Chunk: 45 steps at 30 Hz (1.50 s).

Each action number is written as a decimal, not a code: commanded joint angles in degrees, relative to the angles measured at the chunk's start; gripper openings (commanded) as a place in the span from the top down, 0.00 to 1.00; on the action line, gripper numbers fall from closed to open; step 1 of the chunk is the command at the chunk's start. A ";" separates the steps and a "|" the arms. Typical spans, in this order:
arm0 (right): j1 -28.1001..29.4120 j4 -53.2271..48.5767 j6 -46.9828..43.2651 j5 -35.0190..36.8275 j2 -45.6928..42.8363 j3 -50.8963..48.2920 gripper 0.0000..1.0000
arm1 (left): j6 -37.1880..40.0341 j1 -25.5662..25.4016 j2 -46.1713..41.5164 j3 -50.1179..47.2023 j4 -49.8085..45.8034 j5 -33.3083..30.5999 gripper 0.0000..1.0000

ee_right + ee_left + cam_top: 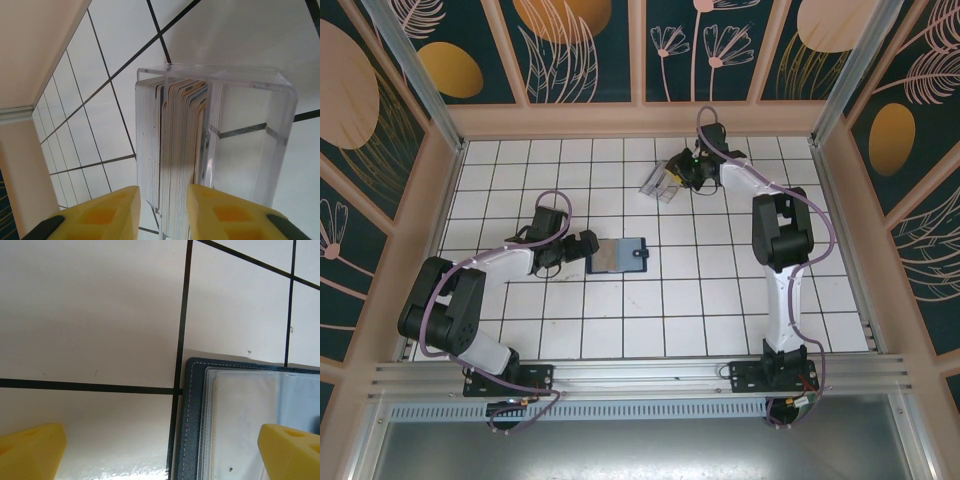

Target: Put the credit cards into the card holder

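The card holder [620, 254] lies open and flat on the tiles, navy with a lighter inside. My left gripper [584, 248] hovers at its left edge, open and empty. In the left wrist view the left gripper [162, 440] straddles the holder's stitched navy border [194, 415], and a pale rectangle shows under its clear sleeve [240, 415]. The credit cards [175, 125] stand on edge as a thick stack inside a clear plastic tray [250, 125]. My right gripper [162, 196] is at the stack's near end, its jaws a narrow gap apart around part of it, with floor showing beside one finger.
The clear tray [660, 180] sits at the back of the tiled floor with the right gripper [680, 174] beside it. Wooden walls close in the tiled floor on three sides. Open tiles lie between the tray and the holder.
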 commanded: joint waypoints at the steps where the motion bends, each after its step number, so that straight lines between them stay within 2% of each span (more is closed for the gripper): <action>1: 1.00 -3.97 0.72 2.13 -1.75 -0.21 0.66 | -0.70 -0.07 -0.26 -0.54 1.32 0.90 0.02; 8: 2.41 -10.32 -0.33 7.10 1.11 5.04 0.65 | -0.52 -0.07 -0.20 -0.35 1.34 0.79 0.01; 16: 3.62 -12.84 -1.07 11.83 -0.17 8.10 0.65 | -0.24 -0.07 0.20 0.62 0.66 1.00 0.02; 21: 3.65 -14.03 -1.12 13.71 -0.14 8.13 0.60 | -0.24 -0.11 0.62 0.80 0.89 1.09 0.01; 29: 3.82 -16.17 -1.23 13.64 4.35 12.28 0.56 | 0.13 -0.07 1.60 2.04 0.25 1.53 0.02; 39: 3.78 -18.17 -1.31 13.85 9.40 17.88 0.56 | 0.60 -0.07 1.68 2.69 -0.18 1.43 0.01; 45: 3.18 -12.43 -1.28 9.25 9.93 17.43 0.56 | 0.66 -0.05 1.78 3.35 -0.72 1.39 0.02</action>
